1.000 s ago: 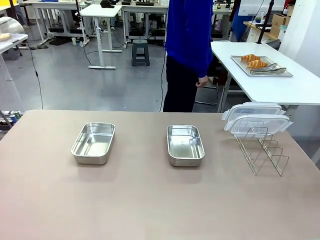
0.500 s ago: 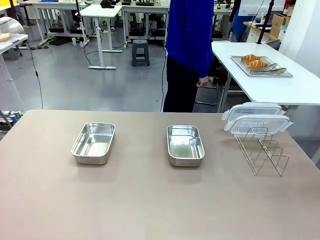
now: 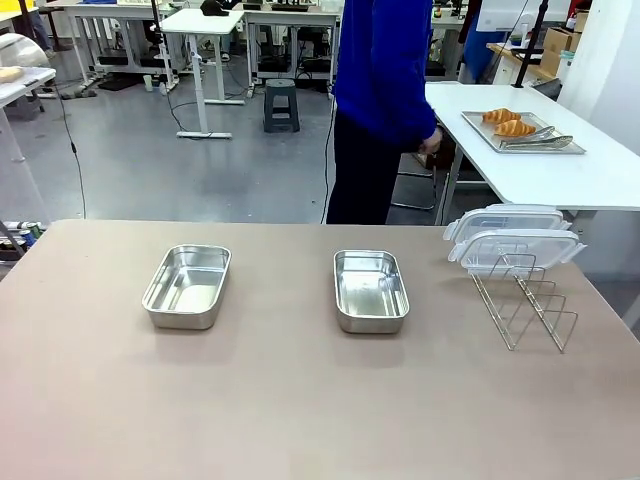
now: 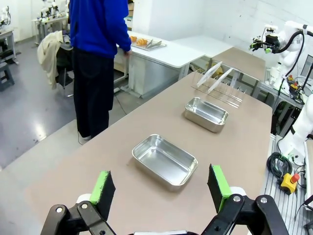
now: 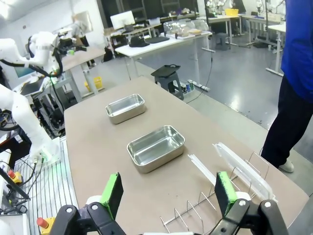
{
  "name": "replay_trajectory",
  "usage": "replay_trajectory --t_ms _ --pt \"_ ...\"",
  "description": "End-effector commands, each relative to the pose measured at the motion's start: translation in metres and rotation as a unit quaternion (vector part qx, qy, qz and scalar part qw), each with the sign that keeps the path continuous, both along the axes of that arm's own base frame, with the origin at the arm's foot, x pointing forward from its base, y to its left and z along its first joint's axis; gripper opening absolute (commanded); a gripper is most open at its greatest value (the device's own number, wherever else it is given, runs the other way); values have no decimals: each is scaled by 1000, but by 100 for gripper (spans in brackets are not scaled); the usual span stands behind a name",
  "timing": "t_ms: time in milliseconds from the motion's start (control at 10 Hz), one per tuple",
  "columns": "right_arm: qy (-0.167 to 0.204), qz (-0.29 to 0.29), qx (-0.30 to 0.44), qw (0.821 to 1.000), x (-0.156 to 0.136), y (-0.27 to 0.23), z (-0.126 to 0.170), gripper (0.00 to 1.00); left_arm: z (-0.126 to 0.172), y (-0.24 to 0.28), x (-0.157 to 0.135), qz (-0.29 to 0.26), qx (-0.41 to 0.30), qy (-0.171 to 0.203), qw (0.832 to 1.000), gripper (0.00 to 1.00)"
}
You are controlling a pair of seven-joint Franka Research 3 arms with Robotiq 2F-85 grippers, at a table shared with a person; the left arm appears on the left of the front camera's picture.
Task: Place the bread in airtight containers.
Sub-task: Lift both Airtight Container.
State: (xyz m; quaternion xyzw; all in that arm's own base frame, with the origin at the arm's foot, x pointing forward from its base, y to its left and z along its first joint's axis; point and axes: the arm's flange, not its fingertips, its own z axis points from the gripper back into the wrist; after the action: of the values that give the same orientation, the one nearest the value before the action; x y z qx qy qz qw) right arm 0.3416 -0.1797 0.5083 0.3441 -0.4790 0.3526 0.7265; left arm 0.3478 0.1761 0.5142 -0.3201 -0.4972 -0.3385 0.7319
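Two open steel containers stand on the brown table: one at the left (image 3: 187,286) (image 4: 165,160) (image 5: 126,107) and one near the middle (image 3: 370,290) (image 4: 206,113) (image 5: 156,148). Both are empty. Their two clear lids (image 3: 513,238) (image 4: 218,78) (image 5: 239,163) lean on a wire rack (image 3: 525,300) (image 5: 210,205) at the right. Two croissants (image 3: 508,122) (image 4: 138,41) lie on a metal tray (image 3: 568,148) on the white side table, with tongs (image 3: 535,138) beside them. My left gripper (image 4: 161,188) is open, above the table's near end. My right gripper (image 5: 168,191) is open, short of the rack.
A person in a blue top (image 3: 385,80) (image 4: 98,29) stands beyond the table's far edge, a hand (image 3: 430,143) stretched toward the white side table (image 3: 590,180). Desks and a stool (image 3: 281,103) stand farther back on the grey floor.
The person has turned toward the side table and lifted a hand to its edge. The containers, lids and croissants have not moved.
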Motion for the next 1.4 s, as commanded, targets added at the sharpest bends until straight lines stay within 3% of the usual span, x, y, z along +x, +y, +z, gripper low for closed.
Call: replay_trajectory --t_ms 0,1300 --pt "-18 4 2 1000 4 -2 3 100 1 1 2 -5 -5 -16 1000 100" --pt "-18 4 2 1000 4 -2 3 100 1 1 2 -5 -5 -16 1000 100"
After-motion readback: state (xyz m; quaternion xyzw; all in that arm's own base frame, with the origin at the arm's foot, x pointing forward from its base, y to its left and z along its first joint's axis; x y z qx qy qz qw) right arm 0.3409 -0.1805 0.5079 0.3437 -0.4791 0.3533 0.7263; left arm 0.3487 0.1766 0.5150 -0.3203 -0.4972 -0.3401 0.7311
